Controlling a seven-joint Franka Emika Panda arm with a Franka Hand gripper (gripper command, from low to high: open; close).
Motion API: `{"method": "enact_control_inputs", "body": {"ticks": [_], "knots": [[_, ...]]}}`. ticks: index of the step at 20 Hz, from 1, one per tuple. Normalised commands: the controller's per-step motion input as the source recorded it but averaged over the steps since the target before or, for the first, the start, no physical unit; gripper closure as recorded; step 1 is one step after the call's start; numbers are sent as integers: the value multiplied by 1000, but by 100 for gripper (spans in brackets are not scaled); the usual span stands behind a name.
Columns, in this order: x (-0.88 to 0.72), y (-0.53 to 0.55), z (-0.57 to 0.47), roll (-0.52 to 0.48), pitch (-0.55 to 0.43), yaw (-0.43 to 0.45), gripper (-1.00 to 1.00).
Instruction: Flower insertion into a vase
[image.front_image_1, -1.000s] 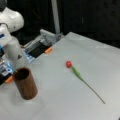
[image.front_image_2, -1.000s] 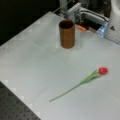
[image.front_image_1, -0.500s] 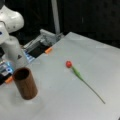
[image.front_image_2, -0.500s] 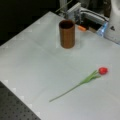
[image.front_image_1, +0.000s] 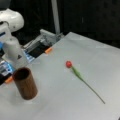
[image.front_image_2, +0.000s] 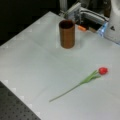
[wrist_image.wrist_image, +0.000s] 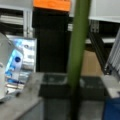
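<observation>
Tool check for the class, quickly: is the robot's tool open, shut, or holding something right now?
Tool: holding something. It holds a thin green stem; the red flower lies on the table, apart from the vase.

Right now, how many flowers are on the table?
1. A single red-headed flower lies flat on the table in both front views, apart from the vase, which looks empty. The pincer is in view in the wrist picture.
</observation>
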Motion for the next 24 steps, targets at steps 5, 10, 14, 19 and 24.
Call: {"method": "enact_control_inputs", "body": {"ticks": [5, 10, 14, 19, 24], "knots": [[368, -67, 135, -81, 501, -38, 100], [288, -177, 193, 16, 482, -116, 100], [292, -191, 214, -6, 591, -182, 100], [351, -172, 192, -83, 635, -174, 100], [381, -105, 127, -163, 604, -138, 100]]}}
